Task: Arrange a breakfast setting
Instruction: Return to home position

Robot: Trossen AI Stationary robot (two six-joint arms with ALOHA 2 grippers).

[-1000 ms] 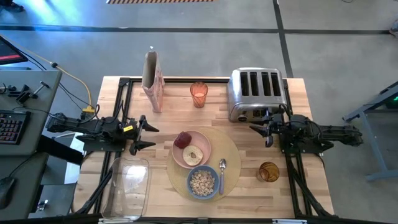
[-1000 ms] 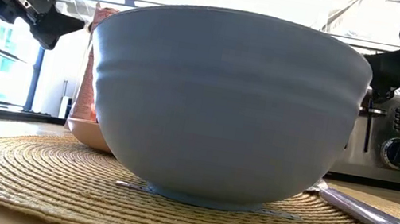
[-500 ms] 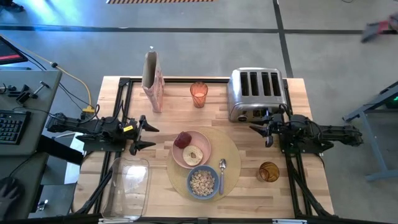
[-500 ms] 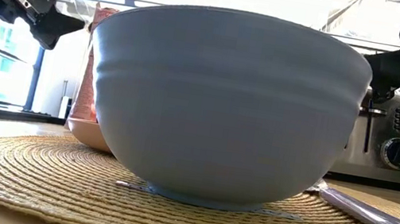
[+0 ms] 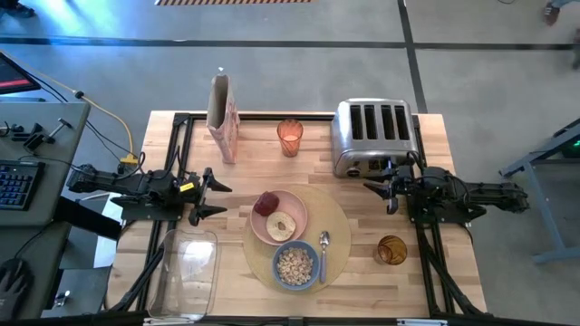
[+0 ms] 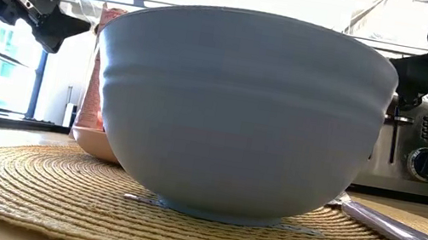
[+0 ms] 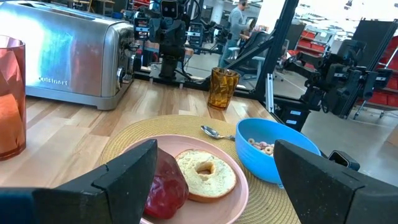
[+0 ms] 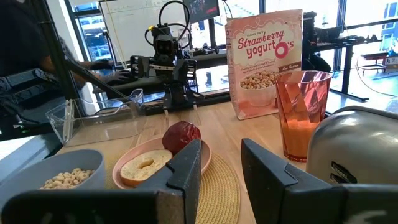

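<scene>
- Left gripper [image 5: 216,199]: at the left side of the tabletop [image 5: 263,154]. Fingers wide apart, empty, aimed at the setting.
- Right gripper [image 5: 379,195]: at the right side, just in front of the toaster [image 5: 374,136]. Fingers apart, empty.
- Placemat [image 5: 337,217]: flat on the tabletop between the two pairs of fingers, about midway.
- Plate [image 5: 256,228]: on the placemat, on the side toward the left fingers. It carries the apple [image 5: 266,203] and the bagel [image 5: 281,225] side by side.
- Bowl [image 5: 275,272]: on the placemat just beside the plate, apart from both pairs of fingers. It holds cereal [image 5: 295,264].
- Spoon [image 5: 323,249]: on the placemat, just beside the bowl on the side toward the right fingers.
- Amber glass [image 5: 391,250]: upright on bare tabletop, off the placemat, near the right fingers.
- Other stock: pink glass [image 5: 289,138] and cereal box [image 5: 223,118], well apart from both pairs of fingers; clear container [image 5: 186,272], near the left fingers.
- Status, as judged: plate, food, bowl and spoon are all placed. Nothing is in hand and both arms stand clear, so the setting looks essentially finished. Only the amber glass, off the mat, might remain.
</scene>
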